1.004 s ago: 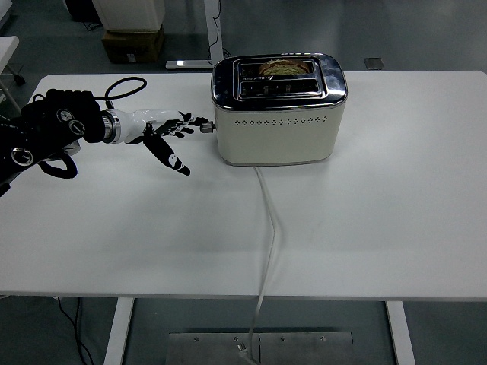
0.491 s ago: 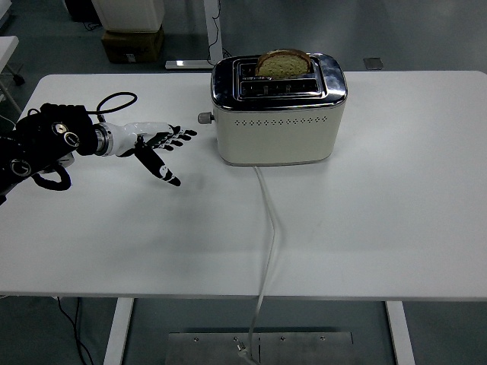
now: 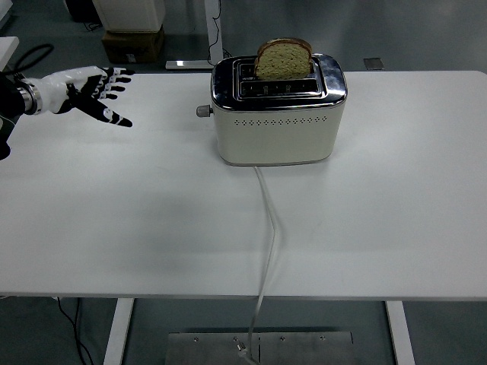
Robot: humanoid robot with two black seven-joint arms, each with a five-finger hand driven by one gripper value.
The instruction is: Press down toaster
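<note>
Left hand (image 3: 84,90) sits at the table's (image 3: 137,220) far left, fingers spread and relaxed, holding nothing; toaster (image 3: 278,109) stands well apart to the hand's right, upright on the table, cream body with chrome top; its lever knob (image 3: 202,111) projects from the end facing the hand, raised near the top of that end, with clear space between knob and fingertips; a bread slice (image 3: 283,59) stands tall out of one slot; white cord (image 3: 268,236) runs from the toaster's front over the near table edge
</note>
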